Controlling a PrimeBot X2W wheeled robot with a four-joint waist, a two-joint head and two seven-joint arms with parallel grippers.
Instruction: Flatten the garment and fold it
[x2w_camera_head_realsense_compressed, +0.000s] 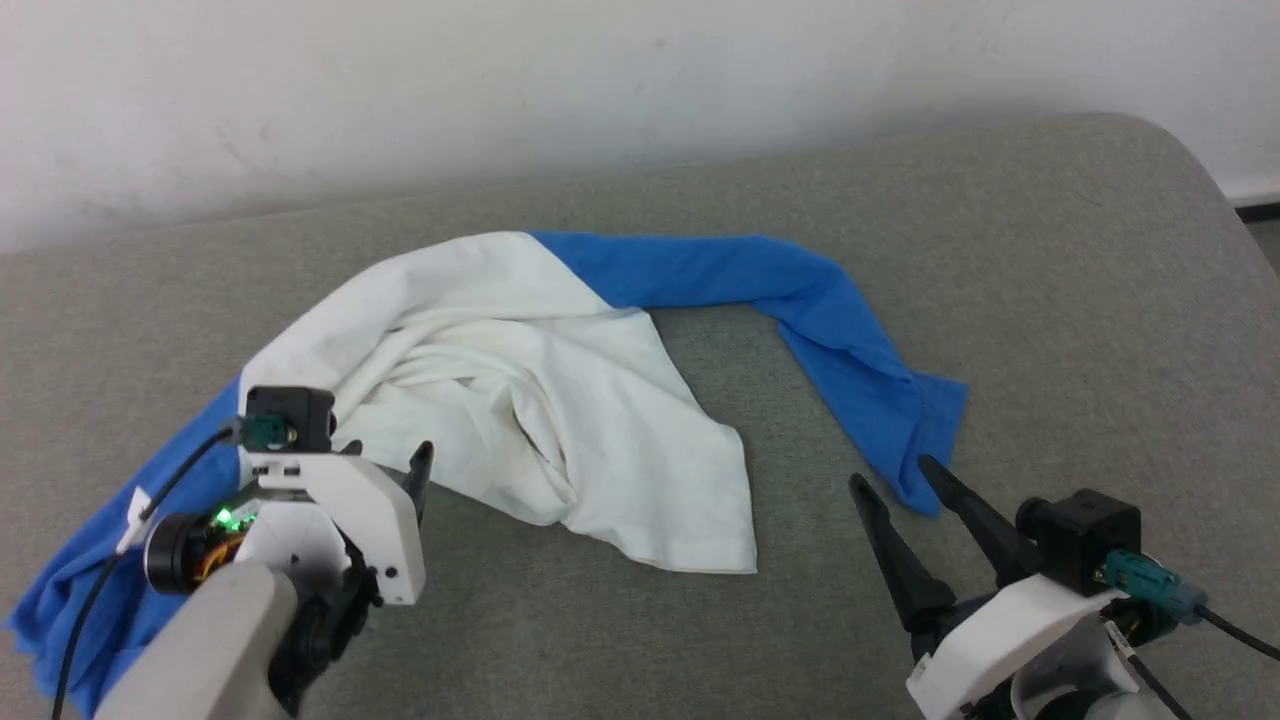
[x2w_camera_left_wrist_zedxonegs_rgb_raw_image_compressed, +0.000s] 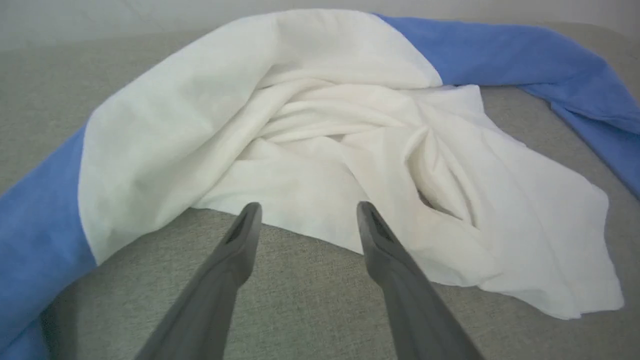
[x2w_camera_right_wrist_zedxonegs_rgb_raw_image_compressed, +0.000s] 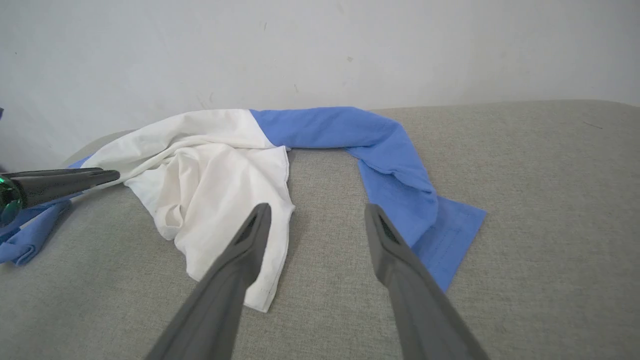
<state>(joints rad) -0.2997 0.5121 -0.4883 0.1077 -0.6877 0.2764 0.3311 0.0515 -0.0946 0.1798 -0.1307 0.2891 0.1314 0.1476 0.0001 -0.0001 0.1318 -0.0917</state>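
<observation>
- While the garment (x2w_camera_head_realsense_compressed: 520, 400) lies crumpled on the grey padded surface (x2w_camera_head_realsense_compressed: 1050, 300), neither arm has hold of any of it.
- Its white body (x2w_camera_head_realsense_compressed: 600, 430) is bunched up in the middle with loads of folds (a proper heap, nowhere near flat), and one corner is spread out toward the robot.
- One blue sleeve (x2w_camera_head_realsense_compressed: 800, 300) runs from the far side of the white part off to the robot's right. It then bends back toward the robot, with its cuff lying flat.
- Another blue stretch (x2w_camera_head_realsense_compressed: 90, 560) trails off to the robot's left, partly behind the left arm in the head view.
- As for the left gripper (x2w_camera_left_wrist_zedxonegs_rgb_raw_image_compressed: 307, 207), the fingers are spread wide with nothing between them. The tips are low over the grey surface, right at the near edge of the white body, and I can't tell if they actually touch the cloth.
- Same deal with the right gripper (x2w_camera_head_realsense_compressed: 890, 470): spread wide and empty, tips just beside the cuff of the right-hand sleeve.
- Behind it all there's a pale wall (x2w_camera_head_realsense_compressed: 400, 80).
</observation>
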